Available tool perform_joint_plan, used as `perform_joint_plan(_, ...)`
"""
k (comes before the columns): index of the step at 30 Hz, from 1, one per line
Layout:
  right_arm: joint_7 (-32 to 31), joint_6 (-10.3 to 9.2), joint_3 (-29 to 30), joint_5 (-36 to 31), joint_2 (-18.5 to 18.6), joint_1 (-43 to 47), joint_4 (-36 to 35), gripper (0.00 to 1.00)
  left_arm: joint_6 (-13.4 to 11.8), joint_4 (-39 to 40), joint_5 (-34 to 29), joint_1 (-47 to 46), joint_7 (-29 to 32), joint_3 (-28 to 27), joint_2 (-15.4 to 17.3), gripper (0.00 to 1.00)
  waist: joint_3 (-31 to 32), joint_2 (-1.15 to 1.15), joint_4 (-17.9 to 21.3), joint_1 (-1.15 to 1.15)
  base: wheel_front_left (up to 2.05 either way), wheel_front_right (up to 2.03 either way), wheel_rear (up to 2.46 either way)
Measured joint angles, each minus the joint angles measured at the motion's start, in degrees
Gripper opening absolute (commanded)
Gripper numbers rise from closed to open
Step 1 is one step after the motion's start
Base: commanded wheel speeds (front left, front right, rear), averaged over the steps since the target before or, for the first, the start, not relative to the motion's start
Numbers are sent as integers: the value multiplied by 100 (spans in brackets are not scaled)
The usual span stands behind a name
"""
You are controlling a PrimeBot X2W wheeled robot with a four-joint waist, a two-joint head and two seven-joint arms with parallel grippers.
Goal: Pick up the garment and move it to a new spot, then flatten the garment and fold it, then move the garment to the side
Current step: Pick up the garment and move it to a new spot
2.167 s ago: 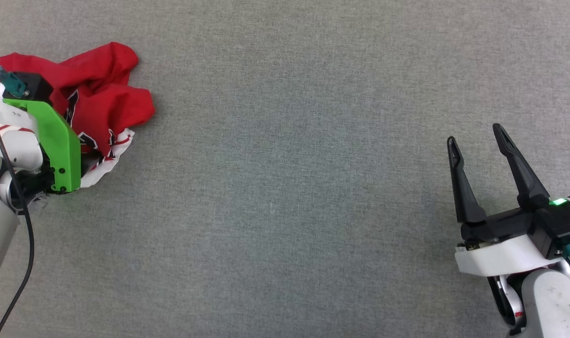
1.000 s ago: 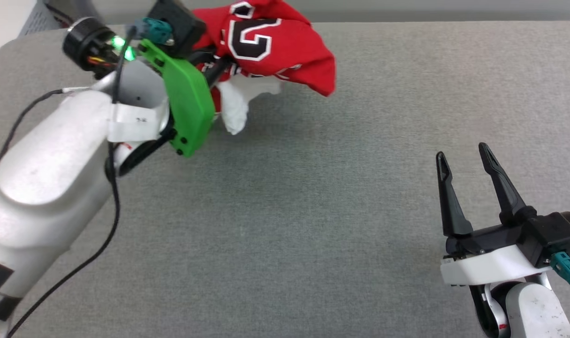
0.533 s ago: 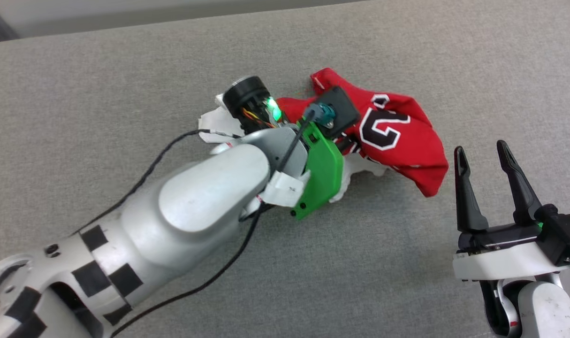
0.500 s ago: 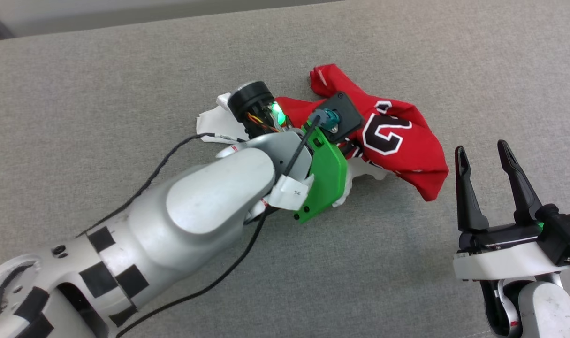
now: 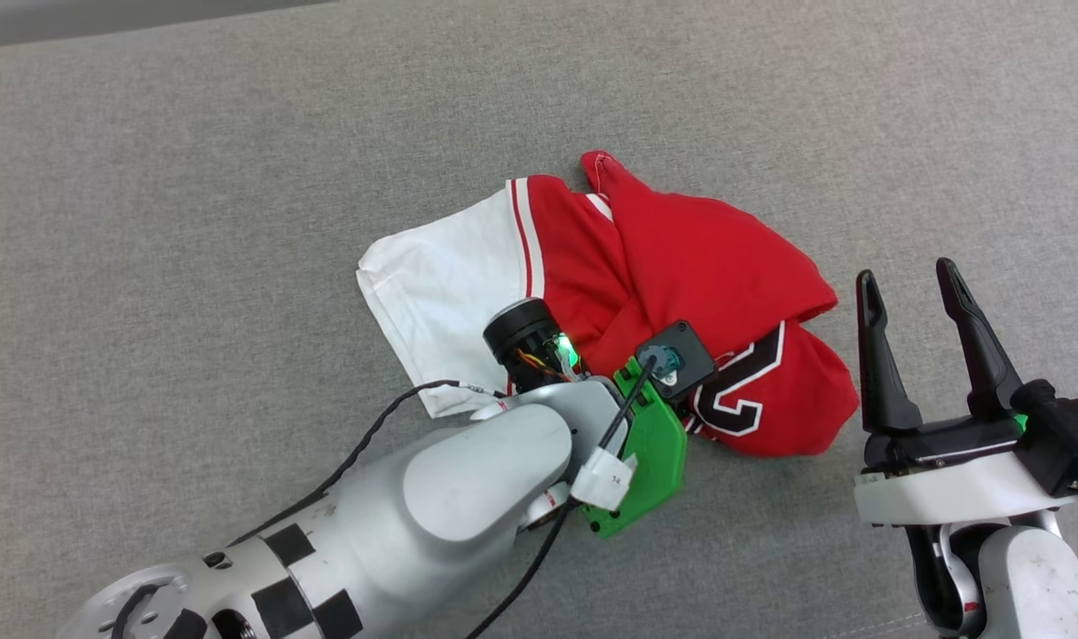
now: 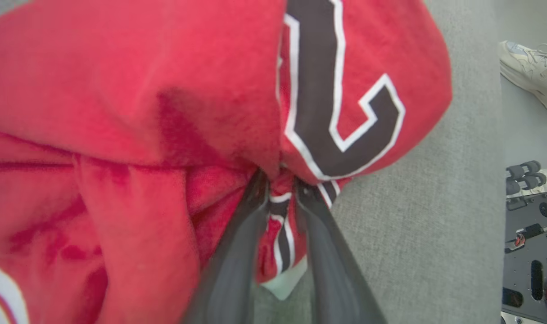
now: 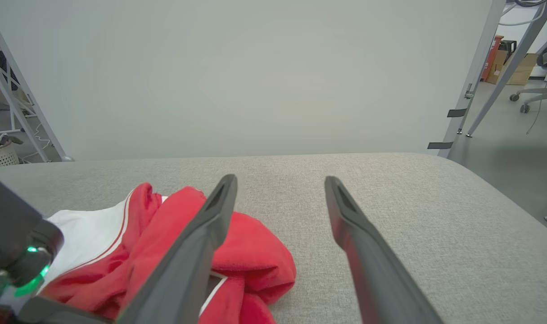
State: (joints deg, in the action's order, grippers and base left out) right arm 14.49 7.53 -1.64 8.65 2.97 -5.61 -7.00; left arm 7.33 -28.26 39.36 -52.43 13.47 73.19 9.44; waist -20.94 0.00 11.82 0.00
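Grey table (image 5: 237, 177) now bears the garment (image 5: 707, 257) at centre, brought from ten o'clock; left gripper (image 6: 280, 179) still pinches it, right gripper (image 5: 905, 275) spread wide, so flattening should follow.

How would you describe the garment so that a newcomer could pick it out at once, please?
On the wide grey surface, look near the middle, where the left claw pinches a fold. The garment lies crumpled there, left of the open right claw. It alone is bright red, with a white sleeve, striped trim and a black white-outlined numeral.
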Motion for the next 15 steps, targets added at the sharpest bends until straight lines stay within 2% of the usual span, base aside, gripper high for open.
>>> perform_joint_plan(1,0,0,3,0,0,0,8,100,0,-77,-13,-17,-193,14,-10,100,28,0,-18,0,0,0,0)
perform_joint_plan(4,0,0,12,-31,0,7,36,100,1,-280,-11,-113,-793,-14,-57,100,141,0,-75,0,0,0,0)
perform_joint_plan(7,0,0,25,-44,0,66,59,100,-41,-372,-10,-194,-1419,-267,-104,100,293,0,-143,0,0,0,0)
perform_joint_plan(12,0,0,41,-90,-2,201,88,100,-420,-310,-11,-201,-2331,-717,-42,100,570,0,-281,0,0,0,0)
perform_joint_plan(15,0,0,42,-145,-2,312,98,100,-773,-149,-20,-153,-2642,-987,166,100,749,0,-397,0,0,0,0)
